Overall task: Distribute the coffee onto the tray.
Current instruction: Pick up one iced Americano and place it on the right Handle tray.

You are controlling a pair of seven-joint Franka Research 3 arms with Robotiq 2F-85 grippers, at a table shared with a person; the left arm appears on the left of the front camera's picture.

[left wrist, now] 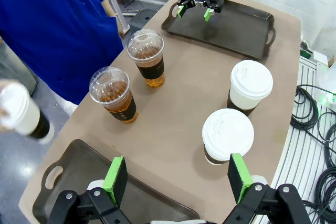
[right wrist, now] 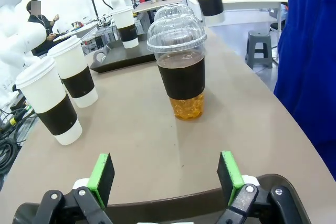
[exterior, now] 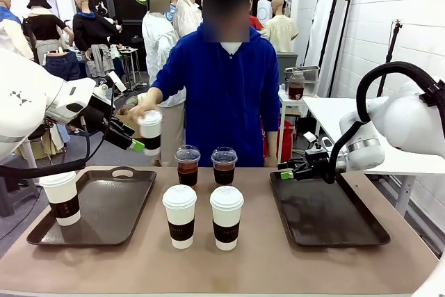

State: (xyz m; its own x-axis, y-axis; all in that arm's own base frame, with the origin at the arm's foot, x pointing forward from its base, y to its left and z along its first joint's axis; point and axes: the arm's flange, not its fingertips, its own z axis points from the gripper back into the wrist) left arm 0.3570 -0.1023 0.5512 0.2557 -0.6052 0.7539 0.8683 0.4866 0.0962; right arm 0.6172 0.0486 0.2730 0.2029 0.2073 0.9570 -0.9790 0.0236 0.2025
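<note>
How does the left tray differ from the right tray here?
The left tray carries one white cup; the right tray carries none. The open right gripper hovers at the right tray's far inner corner; the open left gripper is high above the left tray, well apart from a second cup in the person's hand. Both are dark, handled, flat on the table.

Brown table [exterior: 278,269], dark left tray [exterior: 115,206] and dark right tray [exterior: 327,217] at its ends, between them two white paper cups [exterior: 180,216] near, two clear dome-lidded cups [exterior: 187,166] just behind
</note>
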